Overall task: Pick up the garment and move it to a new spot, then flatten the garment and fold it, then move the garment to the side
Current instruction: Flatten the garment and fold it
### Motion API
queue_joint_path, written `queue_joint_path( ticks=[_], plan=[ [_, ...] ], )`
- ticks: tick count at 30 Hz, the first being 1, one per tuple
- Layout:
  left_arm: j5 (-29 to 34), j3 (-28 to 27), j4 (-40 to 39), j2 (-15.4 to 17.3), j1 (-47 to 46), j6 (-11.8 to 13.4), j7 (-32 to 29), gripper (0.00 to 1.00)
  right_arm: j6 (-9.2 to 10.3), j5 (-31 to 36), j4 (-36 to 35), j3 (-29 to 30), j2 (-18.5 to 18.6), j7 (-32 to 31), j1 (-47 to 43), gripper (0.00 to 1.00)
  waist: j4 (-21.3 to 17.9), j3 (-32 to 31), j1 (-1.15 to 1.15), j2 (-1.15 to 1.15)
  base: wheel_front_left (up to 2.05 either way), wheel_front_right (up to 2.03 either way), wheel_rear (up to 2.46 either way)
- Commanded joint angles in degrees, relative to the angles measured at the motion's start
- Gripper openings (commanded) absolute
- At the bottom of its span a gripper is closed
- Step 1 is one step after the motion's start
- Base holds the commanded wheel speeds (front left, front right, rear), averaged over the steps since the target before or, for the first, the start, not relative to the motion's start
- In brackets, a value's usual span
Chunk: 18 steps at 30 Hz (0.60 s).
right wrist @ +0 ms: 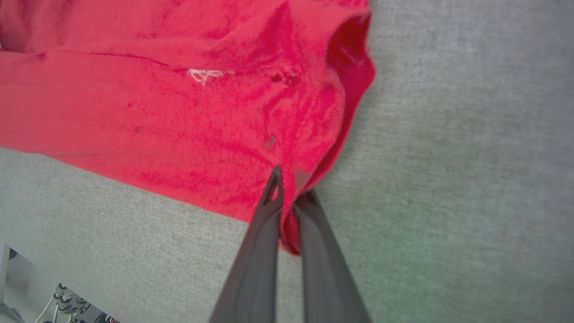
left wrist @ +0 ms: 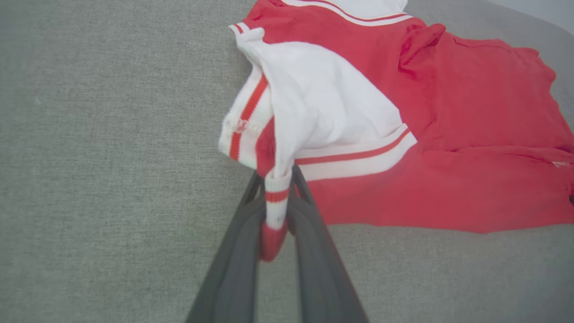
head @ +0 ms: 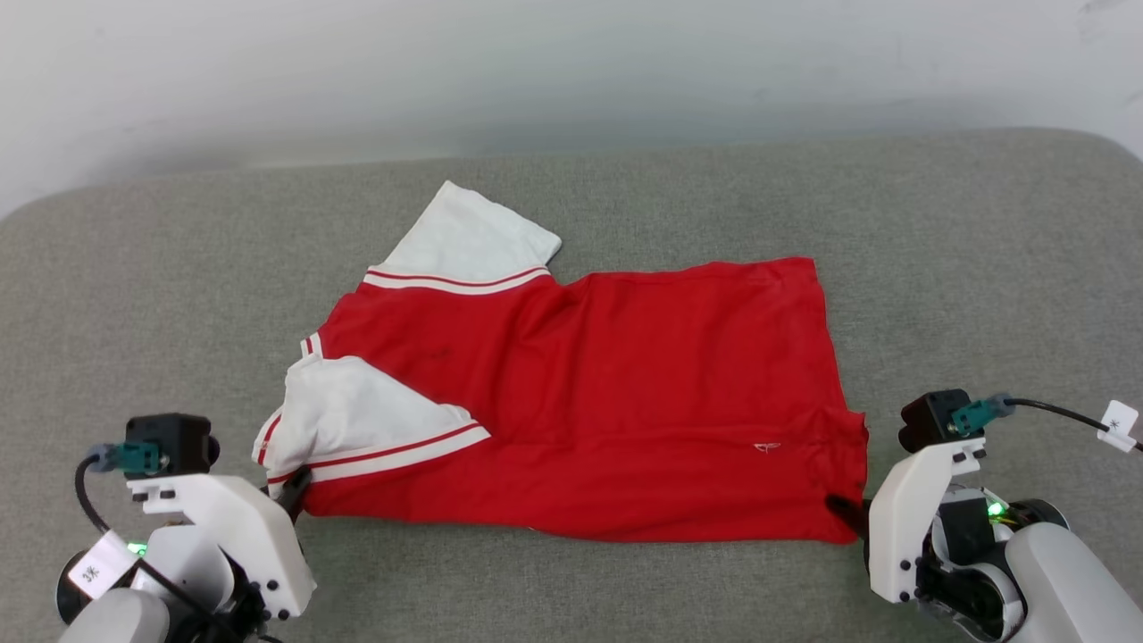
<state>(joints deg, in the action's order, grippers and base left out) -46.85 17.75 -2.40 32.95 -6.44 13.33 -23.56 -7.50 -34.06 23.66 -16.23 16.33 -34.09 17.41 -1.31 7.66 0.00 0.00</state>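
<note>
Clamping the red jersey: left gripper pinches its 8 o'clock sleeve, right gripper its 4 o'clock hem corner.

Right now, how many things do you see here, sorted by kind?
Shirts: 1, the red garment with white sleeves.
Robot tools: 2, the left tool pinching a sleeve and the right tool pinching the hem corner.
Surfaces: 1, the grey cushion beneath it.
Total: 4
</note>
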Motion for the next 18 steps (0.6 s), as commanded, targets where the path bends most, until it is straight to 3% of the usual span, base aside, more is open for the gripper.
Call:
queue_joint_path(
  ticks=[1, 10, 15, 18],
  plan=[
    [0.3, -0.3, -0.3, 0.2, 0.7, 0.2, 0.4, 0.0, 0.02, -0.2, -0.3, 0.0, 0.3, 0.2, -1.2, 0.0, -0.3, -0.8, 0.0, 0.0, 0.0, 0.0, 0.0],
    [-0.8, -2.7, -3.5, 2.1, 11.0, 3.7, 1.7, 0.0, 0.02, 0.7, -10.0, 2.7, 2.1, -0.1, -11.0, 0.0, -0.9, -6.7, 0.0, 0.0, 0.0, 0.0, 0.0],
    [-3.1, -4.0, -5.1, 2.7, 17.9, 5.4, 0.6, 0.0, 0.05, 2.3, -15.5, 6.6, 0.9, -2.0, -19.2, 0.0, -1.0, -8.2, 0.0, 0.0, 0.0, 0.0, 0.0],
    [-4.9, -3.6, -4.3, 1.4, 20.2, 5.1, 0.1, 0.0, 0.05, 3.1, -17.4, 8.6, -0.4, -3.0, -23.2, 0.0, -1.1, -8.2, 0.0, 0.0, 0.0, 0.0, 0.0]
  ],
)
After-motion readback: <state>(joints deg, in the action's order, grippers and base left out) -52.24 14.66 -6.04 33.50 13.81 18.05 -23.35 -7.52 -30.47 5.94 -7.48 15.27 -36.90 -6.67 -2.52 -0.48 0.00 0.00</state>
